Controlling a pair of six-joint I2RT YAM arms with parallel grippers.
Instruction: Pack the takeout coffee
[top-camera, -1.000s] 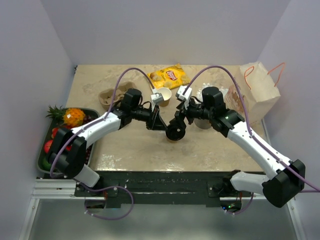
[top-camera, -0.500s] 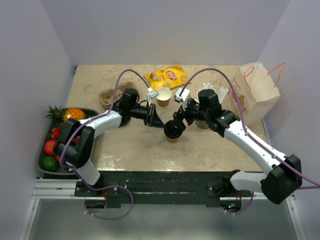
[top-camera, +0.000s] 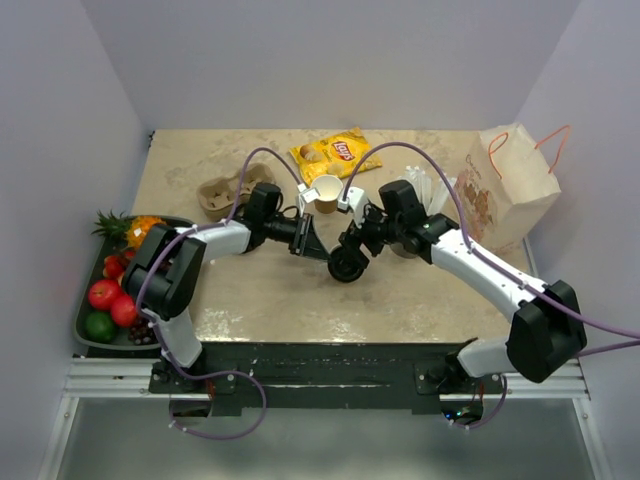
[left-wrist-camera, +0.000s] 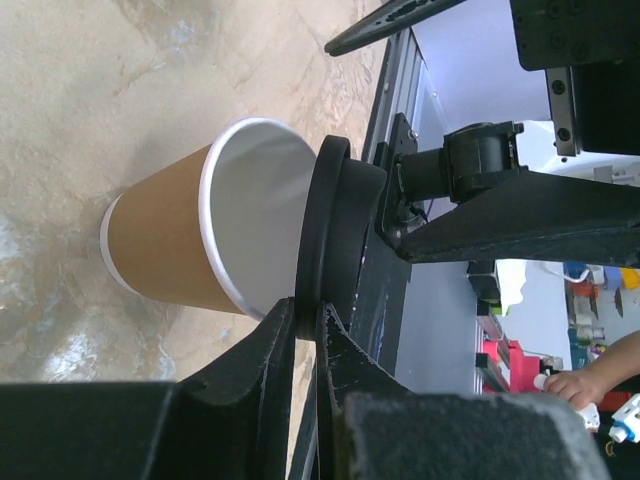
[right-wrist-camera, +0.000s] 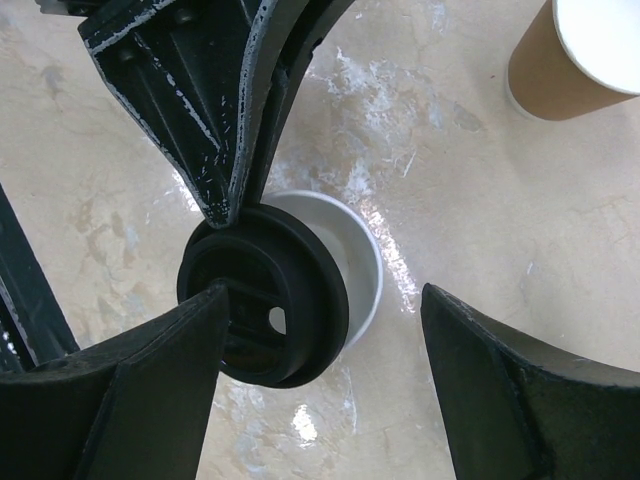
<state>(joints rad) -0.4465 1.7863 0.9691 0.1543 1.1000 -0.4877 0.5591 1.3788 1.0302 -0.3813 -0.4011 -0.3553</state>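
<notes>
Mottled beige desk (top-camera: 260, 290) bears near its centre a tan paper cup (left-wrist-camera: 170, 240), whose round black plastic lid (right-wrist-camera: 262, 295), pinched by the left gripper (left-wrist-camera: 305, 315), half covers its mouth between the wide jaws of the right gripper (right-wrist-camera: 322, 300).

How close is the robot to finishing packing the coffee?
Done: the left end effector grips the black lid by its rim. In hand: the lid sits crooked over the cup, white inside showing, right end effector open around it. Left: press the lid on, then probably load the carrier.

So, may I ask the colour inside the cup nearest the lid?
White; left wrist shows the cup best.
</notes>
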